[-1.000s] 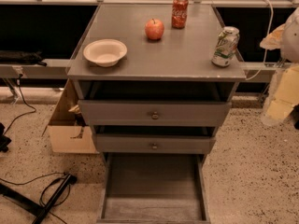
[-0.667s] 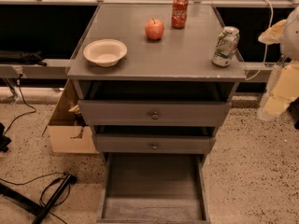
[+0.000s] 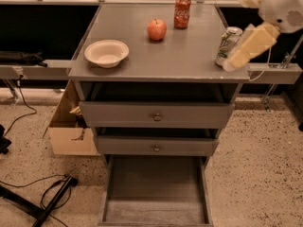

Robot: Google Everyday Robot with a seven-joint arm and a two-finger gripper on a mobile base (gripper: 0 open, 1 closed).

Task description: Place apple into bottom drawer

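The red-orange apple [image 3: 156, 30] stands on the grey cabinet top [image 3: 189, 60], toward the back middle, left of a red cola can [image 3: 182, 12]. The bottom drawer [image 3: 155, 211] is pulled out at floor level, and nothing lies on its worn pale floor. My cream-coloured arm [image 3: 255, 39] reaches in from the upper right. Its gripper [image 3: 230, 64] hangs at the right front edge of the top, right beside a green-and-white can [image 3: 227, 45]. The gripper is well to the right of the apple and in front of it.
A white bowl [image 3: 106, 53] sits at the left front of the top. The two upper drawers with round knobs [image 3: 156, 117] stand slightly ajar. A cardboard box [image 3: 71, 126] stands on the floor to the left. Cables [image 3: 47, 200] lie at the lower left.
My arm has swung up and to the left, from beside the cabinet's right side to over its right front edge by the green-and-white can. The apple has not moved.
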